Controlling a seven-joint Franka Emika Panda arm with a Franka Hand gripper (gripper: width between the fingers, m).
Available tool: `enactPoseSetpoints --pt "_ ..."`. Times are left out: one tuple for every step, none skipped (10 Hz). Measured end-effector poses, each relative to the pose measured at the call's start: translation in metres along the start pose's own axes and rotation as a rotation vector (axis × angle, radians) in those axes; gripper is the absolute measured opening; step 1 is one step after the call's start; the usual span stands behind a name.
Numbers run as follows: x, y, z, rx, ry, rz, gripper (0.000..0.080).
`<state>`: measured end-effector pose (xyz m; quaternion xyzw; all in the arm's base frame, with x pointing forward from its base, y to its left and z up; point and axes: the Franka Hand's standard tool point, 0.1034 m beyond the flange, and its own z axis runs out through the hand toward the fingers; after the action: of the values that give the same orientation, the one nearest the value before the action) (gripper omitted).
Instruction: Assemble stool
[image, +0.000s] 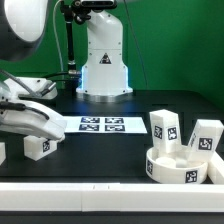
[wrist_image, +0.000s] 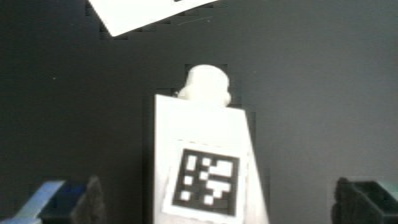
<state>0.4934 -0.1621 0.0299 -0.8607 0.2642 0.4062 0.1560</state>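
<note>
While the hand (wrist_image: 214, 205) straddles a leg (wrist_image: 208, 150), fingers apart.

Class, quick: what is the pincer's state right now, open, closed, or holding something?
Pincer: open, fingers on either side of a leg block, not closed on it.
</note>
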Motion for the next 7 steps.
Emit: enactPoseSetpoints --pt "0.001 0.0 -0.001 -0.006 0.008 0.017 0.0649" --pt "0.002 0.001 0.0 -0.007 0.008 0.027 0.0649" --pt "0.006 0.002 0.003 -0.008 0.018 0.033 0.0649" --pt "0.01 0.003 0.005 -0.009 0.031 0.031 0.0649" --pt "0.013 0.004 0.008 -0.012 0.039 0.034 0.0649" --pt "0.014 0.003 0.009 -0.014 0.044 0.033 0.0649" --pt "0.016 0.004 0.01 -0.014 0.05 0.034 0.0649"
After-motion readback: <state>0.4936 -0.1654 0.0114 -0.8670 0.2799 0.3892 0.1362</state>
